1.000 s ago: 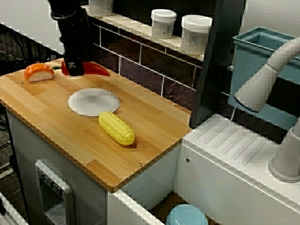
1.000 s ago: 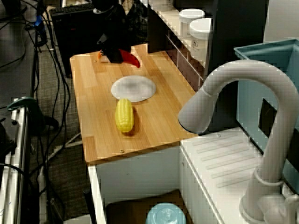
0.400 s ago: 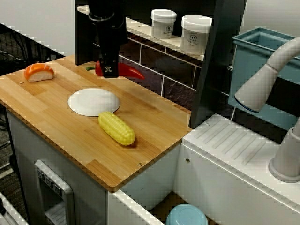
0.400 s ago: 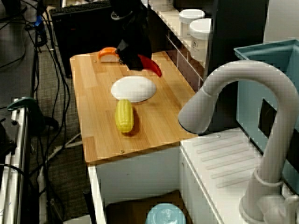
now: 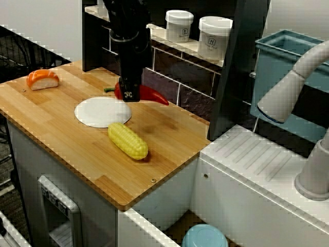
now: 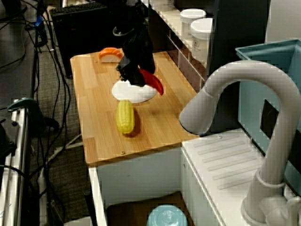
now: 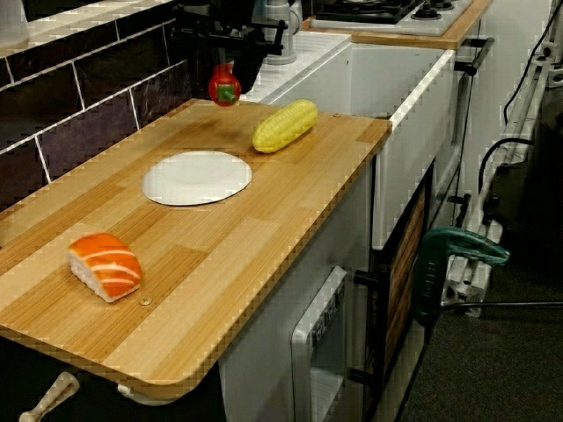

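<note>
View across the counter: gripper (image 5: 128,95) is clamping the red pepper (image 5: 150,94), jaws narrowed onto its stem end. Vs 1 s ago it's been travelling away from the sushi (image 5: 42,78), which is lying well left of the plate (image 5: 100,113). It's now hanging at the plate's back-right edge, pepper lifted off the board. Corn (image 5: 127,140) is lying just in front of the plate.

View past the tap: pepper (image 6: 153,81) is hovering by the plate's rim.

View along the board: pepper (image 7: 223,88) is dangling beyond the plate, jaws mostly hidden.
</note>
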Action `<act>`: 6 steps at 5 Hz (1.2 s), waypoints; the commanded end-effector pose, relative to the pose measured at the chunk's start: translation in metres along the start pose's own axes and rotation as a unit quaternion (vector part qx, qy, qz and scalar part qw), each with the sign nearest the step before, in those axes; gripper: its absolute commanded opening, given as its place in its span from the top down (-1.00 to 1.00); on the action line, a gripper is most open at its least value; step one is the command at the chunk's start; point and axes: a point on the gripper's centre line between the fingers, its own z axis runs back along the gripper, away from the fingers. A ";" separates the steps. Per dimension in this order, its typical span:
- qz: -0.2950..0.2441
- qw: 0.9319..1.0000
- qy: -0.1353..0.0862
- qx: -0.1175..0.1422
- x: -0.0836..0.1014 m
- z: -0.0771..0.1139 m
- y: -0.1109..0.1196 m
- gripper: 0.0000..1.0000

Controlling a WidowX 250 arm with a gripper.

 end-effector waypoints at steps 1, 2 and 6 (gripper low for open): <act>0.001 1.000 -0.013 0.017 0.000 0.007 -0.016 1.00; 0.001 1.000 -0.006 0.018 0.001 -0.003 -0.020 1.00; 0.020 1.000 0.007 0.015 0.011 -0.032 -0.016 1.00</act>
